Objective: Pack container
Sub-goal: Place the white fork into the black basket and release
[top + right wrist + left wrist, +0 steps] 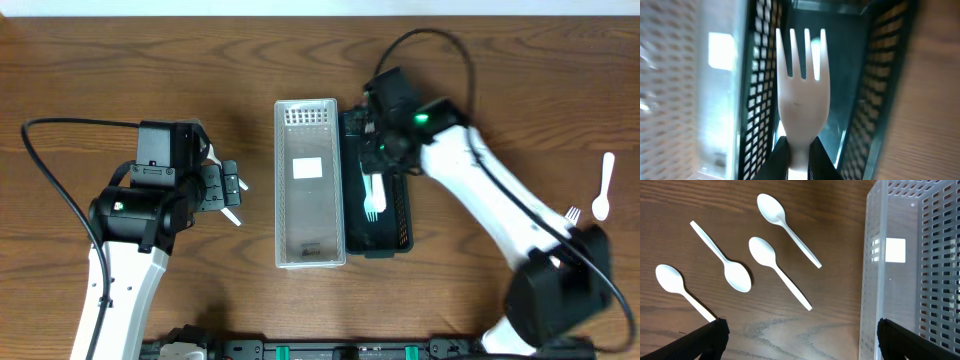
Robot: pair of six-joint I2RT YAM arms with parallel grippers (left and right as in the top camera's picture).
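Observation:
My right gripper (372, 165) is shut on the handle of a white plastic fork (372, 197) and holds it, tines forward, over the black mesh basket (401, 215). In the right wrist view the fork (801, 95) sticks out from the jaws (800, 157) above the black basket's floor (847, 90). The white mesh basket (310, 215) stands beside it on the left. My left gripper (230, 193) is open and empty, left of the white basket. In the left wrist view its fingers (800, 340) straddle bare table below several white spoons (777, 277).
A white spoon (603, 187) and a white fork (573, 213) lie on the table at the far right, partly behind my right arm's base. The white basket's wall (875, 280) fills the right of the left wrist view. The table is brown wood.

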